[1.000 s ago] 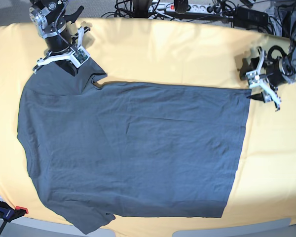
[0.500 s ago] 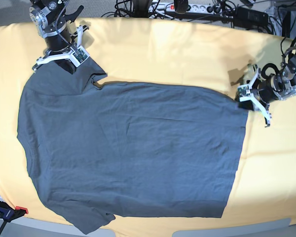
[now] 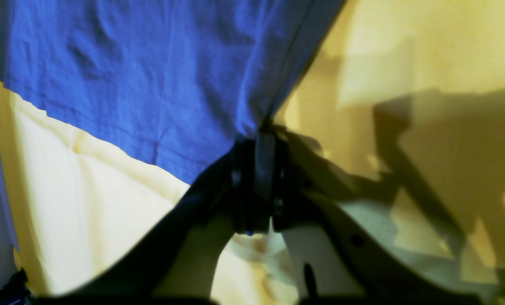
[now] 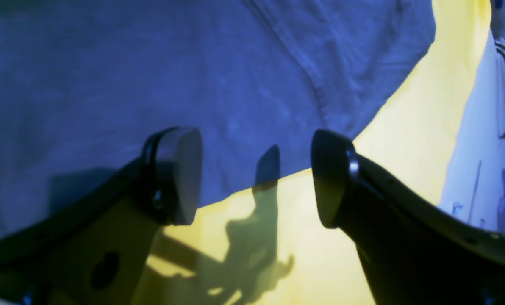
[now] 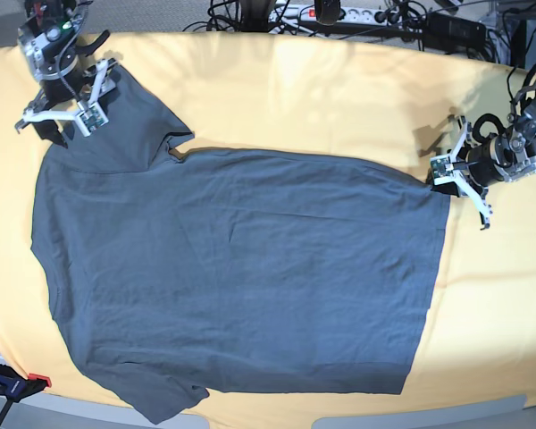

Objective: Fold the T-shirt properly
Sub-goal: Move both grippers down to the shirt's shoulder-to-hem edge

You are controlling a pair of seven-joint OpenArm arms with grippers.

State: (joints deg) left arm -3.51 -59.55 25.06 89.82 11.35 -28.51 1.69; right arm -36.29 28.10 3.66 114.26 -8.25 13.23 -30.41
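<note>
T-shirt [image 5: 241, 277] corner in left hand [image 5: 448, 175] — pinched

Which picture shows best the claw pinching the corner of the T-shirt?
The left wrist view: the left claw is shut on the T-shirt hem corner, close up. The base view shows that claw small, at the shirt's corner. The right wrist view shows only the open right claw.

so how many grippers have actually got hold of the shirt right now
1. The left gripper is shut on the T-shirt at its hem corner. The right gripper is open above the sleeve edge, holding nothing.
</note>
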